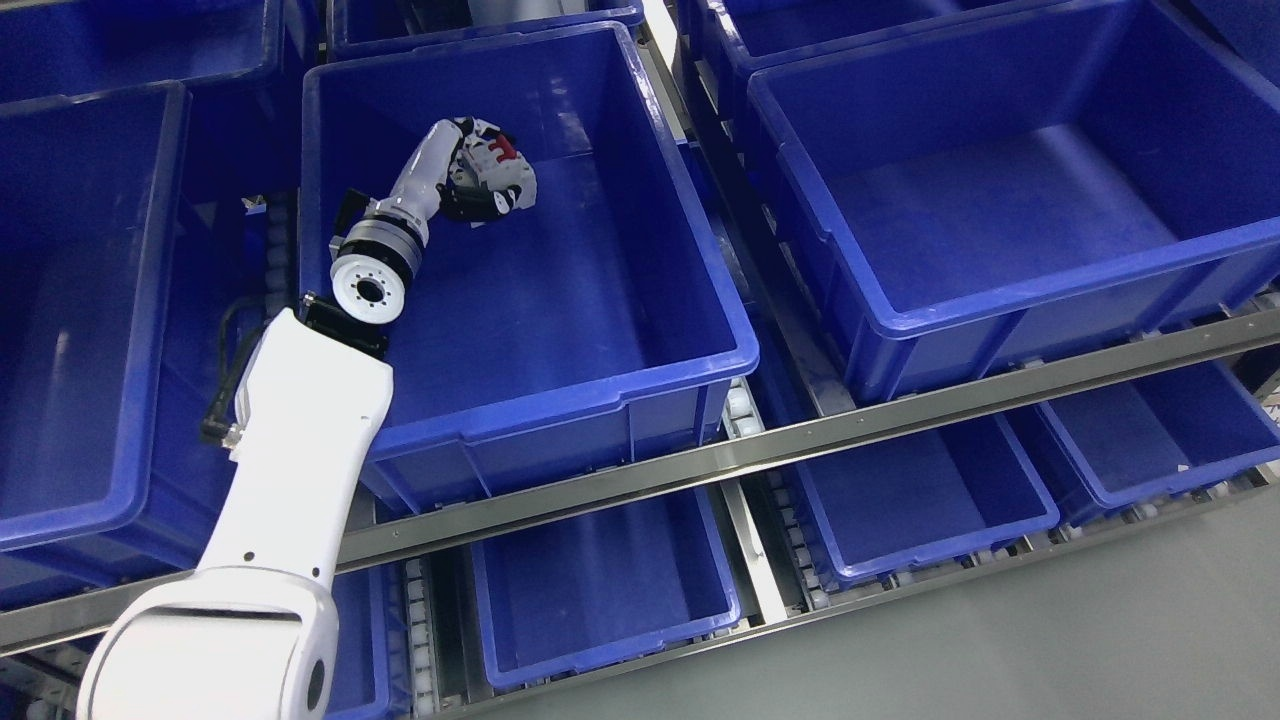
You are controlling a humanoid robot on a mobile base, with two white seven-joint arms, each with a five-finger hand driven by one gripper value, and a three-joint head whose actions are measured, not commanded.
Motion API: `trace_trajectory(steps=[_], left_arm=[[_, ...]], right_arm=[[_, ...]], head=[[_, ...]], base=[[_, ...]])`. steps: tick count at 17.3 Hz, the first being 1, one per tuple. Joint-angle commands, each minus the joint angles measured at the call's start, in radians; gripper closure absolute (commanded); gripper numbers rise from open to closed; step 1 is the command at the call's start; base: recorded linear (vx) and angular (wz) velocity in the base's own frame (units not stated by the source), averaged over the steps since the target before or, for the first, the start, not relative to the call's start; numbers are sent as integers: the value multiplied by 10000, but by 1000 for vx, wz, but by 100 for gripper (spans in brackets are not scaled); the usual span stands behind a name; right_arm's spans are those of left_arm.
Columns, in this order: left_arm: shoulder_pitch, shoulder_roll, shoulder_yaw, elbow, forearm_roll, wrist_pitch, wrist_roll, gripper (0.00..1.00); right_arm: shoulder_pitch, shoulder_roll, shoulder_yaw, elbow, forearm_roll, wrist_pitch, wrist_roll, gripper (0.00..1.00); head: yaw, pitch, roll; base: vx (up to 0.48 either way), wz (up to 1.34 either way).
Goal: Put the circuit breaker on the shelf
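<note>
Reaching in from the lower left, the white left arm point(290, 470) is extending over the front wall of a blue plastic bin point(560, 330) on the upper level of the shelf point(800, 445). The left robot hand point(478, 180) is sitting inside that bin, toward its back left part, with its fingers point(505, 200) curling around the circuit breaker point(492, 160), a small light grey block with a red part showing on top. The breaker is lying within the grasp; whether it is touching the bin's floor cannot be told from this view. The silver wrist joint point(370, 270) is tilting up and to the right, just inside the bin's left wall.

Another blue bin point(1000, 290) of the same kind is standing to the right on the same level, separated from the first by a metal divider rail. A further blue bin point(90, 300) is standing to the left, partly hidden by the arm. More bins are lining the back row at the top edge. Below the metal front rail, smaller blue bins point(600, 600) are sitting on the lower level, resting on roller tracks. Grey floor point(1050, 640) is showing at the lower right.
</note>
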Motion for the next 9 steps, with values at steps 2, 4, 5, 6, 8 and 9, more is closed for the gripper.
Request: trace_trajectory(steps=[2,4,5,6,8,9], left_arm=[[-282,8,-236,1929,-28,-20,14,57],[-358,8,-190,1929,-13,-20,14,46],[-389,8,-206,1914,-13,-20,14,42],[-450,8,-206,1914,-13,-20,14,40],[-618,8,-175,1914,17,-20,14,37],[-710,8,-160,1914,18,-20,14,34]], right_arm=[[0,-175,199,0,2,-162,-15,0],[0,-175,199,0,2,-162,-14,0],[0,-175,199,0,2,-162,1,0],[0,-175,199,0,2,-162,-14,0],[0,-175,199,0,2,-162,-15,0],[0,-175,199,0,2,-162,-15,0]], head=[[0,0,0],[0,0,0],[0,0,0],[0,0,0],[0,0,0],[0,0,0]], base=[[3,-4],[3,6],[0,0],[0,0],[0,0],[0,0]])
